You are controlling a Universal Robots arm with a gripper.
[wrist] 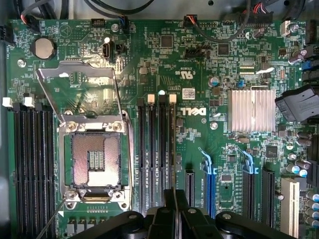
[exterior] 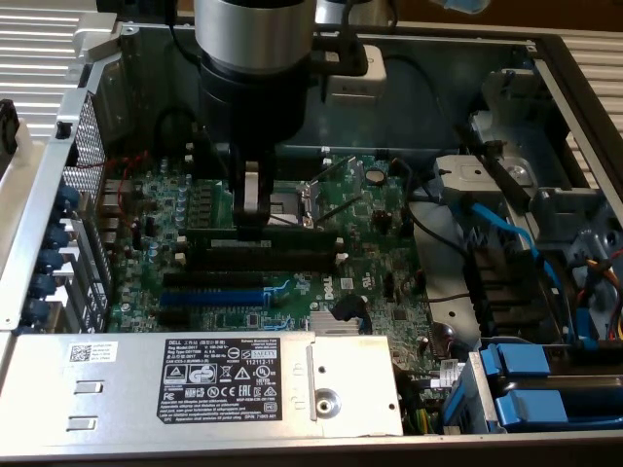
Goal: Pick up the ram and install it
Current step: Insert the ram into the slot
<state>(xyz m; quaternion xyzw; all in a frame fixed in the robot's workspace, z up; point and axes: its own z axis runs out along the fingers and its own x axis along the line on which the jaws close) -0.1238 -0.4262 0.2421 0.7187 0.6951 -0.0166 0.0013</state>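
The tool [exterior: 251,224] is clamped on the ram [exterior: 302,233], which stands on edge, its long axis running from the exterior view's left to right, parallel to the black slots [exterior: 263,261].

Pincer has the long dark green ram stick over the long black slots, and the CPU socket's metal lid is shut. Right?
Not quite: the metal lid of the CPU socket stands swung open, as the wrist view shows. The rest holds: the pincer grips the long dark green ram stick over the long black slots.
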